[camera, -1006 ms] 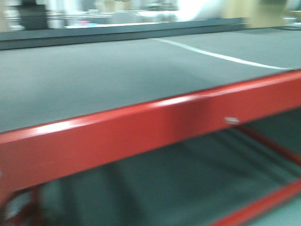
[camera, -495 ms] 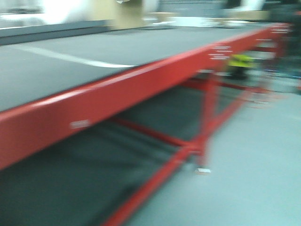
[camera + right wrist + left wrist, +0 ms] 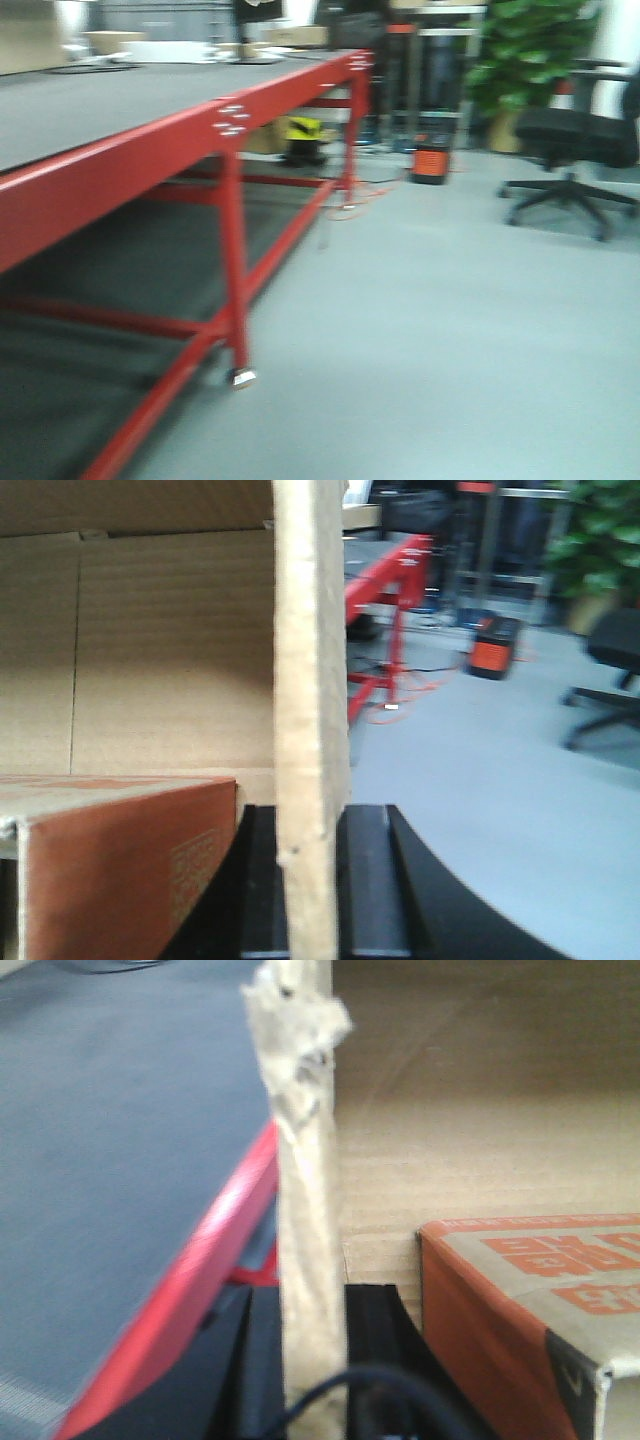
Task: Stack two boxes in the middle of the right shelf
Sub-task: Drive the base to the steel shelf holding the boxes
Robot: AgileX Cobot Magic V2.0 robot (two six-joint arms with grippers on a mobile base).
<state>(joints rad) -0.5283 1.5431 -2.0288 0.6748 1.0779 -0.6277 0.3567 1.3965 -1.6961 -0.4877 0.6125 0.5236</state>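
Note:
An open brown cardboard box [image 3: 460, 1130] fills both wrist views, and I look into it from either side. My left gripper [image 3: 312, 1305] is shut on one upright wall of the box, whose top edge carries torn tape [image 3: 297, 1030]. My right gripper [image 3: 310, 825] is shut on the opposite wall [image 3: 305, 660] of the same box [image 3: 150, 660]. An orange-printed carton [image 3: 540, 1300] lies inside it, also showing in the right wrist view [image 3: 120, 860]. The shelf is out of view. Neither gripper nor the box shows in the front view.
A red-framed table with a dark grey top [image 3: 120, 165] runs along the left. Grey floor [image 3: 450, 330] spreads to the right. Further back stand a black office chair [image 3: 575, 135], a green plant [image 3: 525, 50], an orange device [image 3: 430, 160] and a yellow object [image 3: 305, 130].
The front view has swung to the right: the table top filled the frame before, and now its far end, the floor, the chair and the plant show.

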